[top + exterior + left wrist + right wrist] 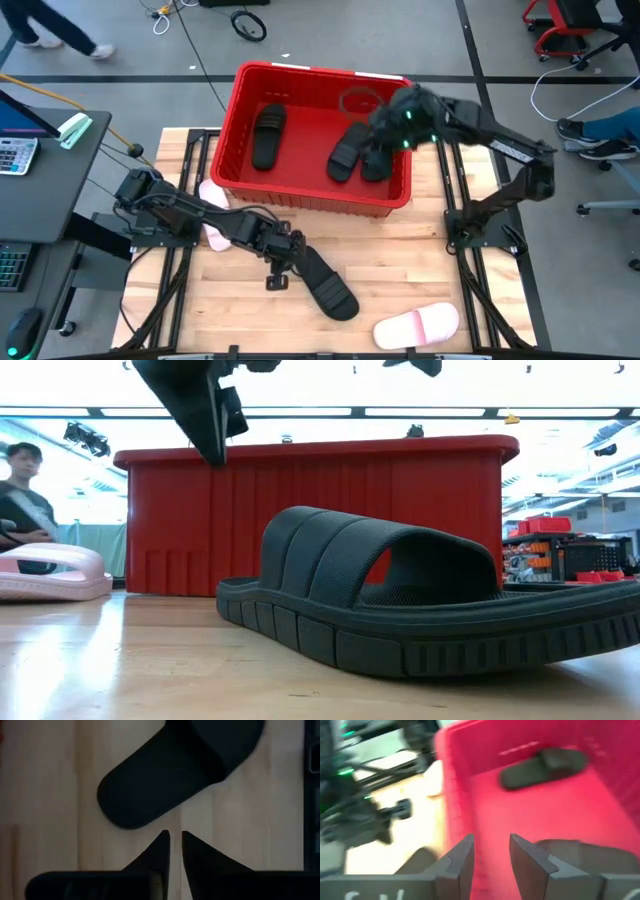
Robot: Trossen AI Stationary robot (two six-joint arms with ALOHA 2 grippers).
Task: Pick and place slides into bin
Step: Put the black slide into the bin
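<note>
Three matte black slides (345, 152) lie in the red ribbed plastic bin (240, 85), upper centre. One black slide (325, 283) and two pale pink slides (418, 325) remain on the wooden tabletop (400, 250). Left gripper (280, 262) fingers stand slightly parted and empty beside the black slide; right gripper (385, 125), open and empty, hangs over the bin.

The bin (232, 130) is a big bright red crate with ribbed walls and a thick rim. It sits at the far side of the desk (400, 260).

Three black slides lie inside the bin. One (268, 135) lies alone on the left part of the floor. The other two (349, 150) (378, 158) lie side by side on the right part.

One more black slide (325, 282) lies flat on the desk in front of the bin, sole down, turned at a slant. Its wide strap has soft ridges.

A pale pink slide (417, 326) lies near the front edge of the desk. Another pink slide (212, 215) lies just beside the bin's front left corner, partly hidden.
</note>
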